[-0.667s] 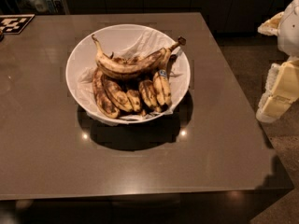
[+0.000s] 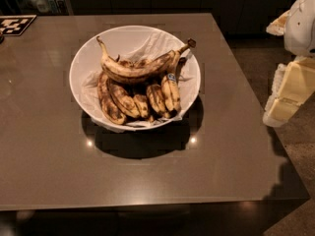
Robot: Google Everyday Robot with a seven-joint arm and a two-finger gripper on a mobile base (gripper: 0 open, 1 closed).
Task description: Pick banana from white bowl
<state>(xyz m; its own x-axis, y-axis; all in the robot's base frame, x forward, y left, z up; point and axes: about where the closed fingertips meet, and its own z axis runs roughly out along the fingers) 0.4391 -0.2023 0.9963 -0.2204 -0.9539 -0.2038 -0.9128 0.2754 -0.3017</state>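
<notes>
The white bowl [image 2: 79, 63] stands on the dark brown table, a little left of its middle. The banana [image 2: 135, 73], long, curved and yellow with brown speckles, lies across the top of the pile, its thin stem pointing up at the left. Several shorter, darker bananas [image 2: 120, 100] lie below it, one with a blue sticker [image 2: 171, 77]. White paper lines the bowl. My gripper [image 2: 289, 90], a cream and white part of the arm, hangs at the right edge of the view, beyond the table's right edge and well away from the bowl.
The table [image 2: 54, 166] ends at the front and on the right, with floor [image 2: 261, 68] past it. A black-and-white marker tag [image 2: 15, 24] lies at the table's far left corner. Dark cabinets stand behind.
</notes>
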